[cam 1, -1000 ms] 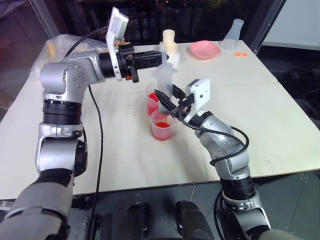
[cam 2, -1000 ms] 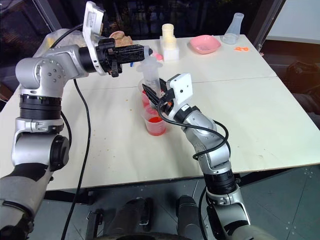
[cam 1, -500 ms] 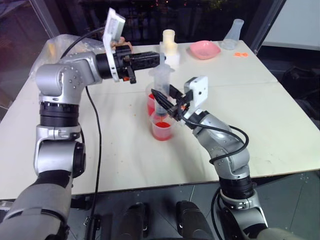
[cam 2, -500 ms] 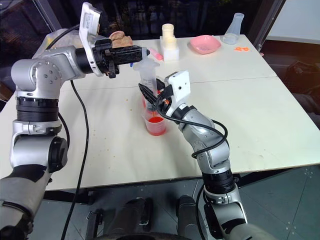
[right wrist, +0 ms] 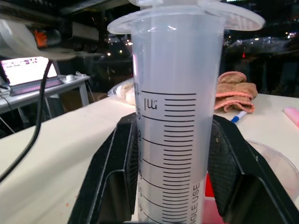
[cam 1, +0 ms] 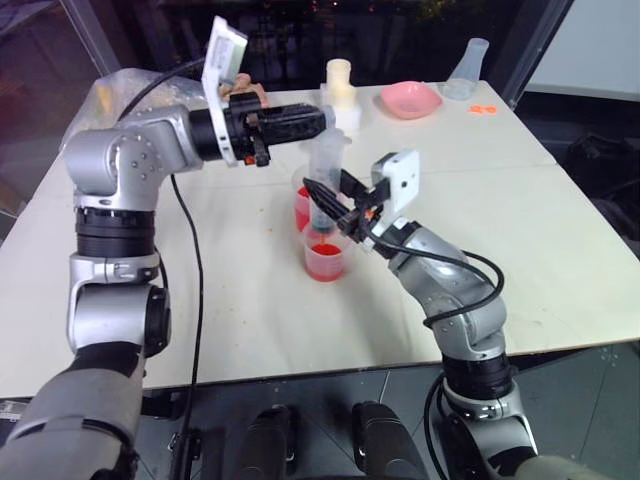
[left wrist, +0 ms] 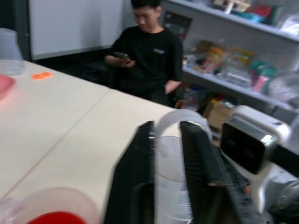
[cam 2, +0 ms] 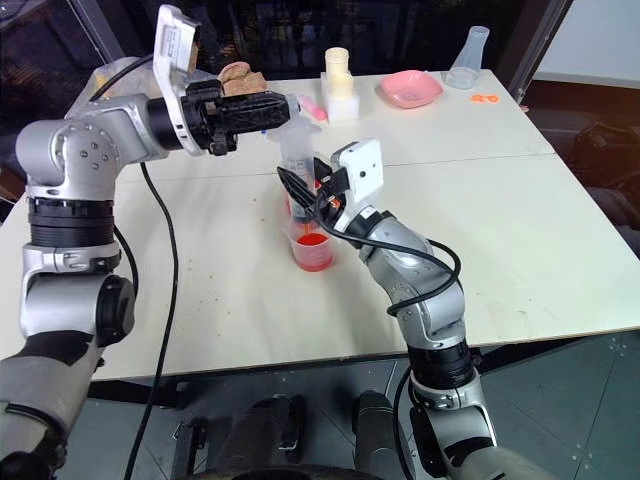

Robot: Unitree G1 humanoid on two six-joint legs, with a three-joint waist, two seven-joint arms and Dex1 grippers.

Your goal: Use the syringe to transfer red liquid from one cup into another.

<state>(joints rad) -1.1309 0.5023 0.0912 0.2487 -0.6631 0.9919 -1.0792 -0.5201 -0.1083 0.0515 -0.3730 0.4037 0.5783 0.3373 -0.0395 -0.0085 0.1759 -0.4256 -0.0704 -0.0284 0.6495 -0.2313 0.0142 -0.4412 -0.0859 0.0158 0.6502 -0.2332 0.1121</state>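
A pale table carries two clear cups side by side near its middle, the nearer cup and the farther cup each holding red liquid; wide bare tabletop lies open to the robot's right and toward the near edge; along the far edge stand a pink bowl, a clear flask and a cream container. The syringe stands upright over the nearer cup, the right gripper clamped around its barrel; the left gripper reaches in level at the plunger top, its fingers flanking the white plunger, though whether they press it cannot be told. The right wrist view adds the barrel's black graduations and a folded cloth behind; the left wrist view adds a seated person before cluttered shelves.
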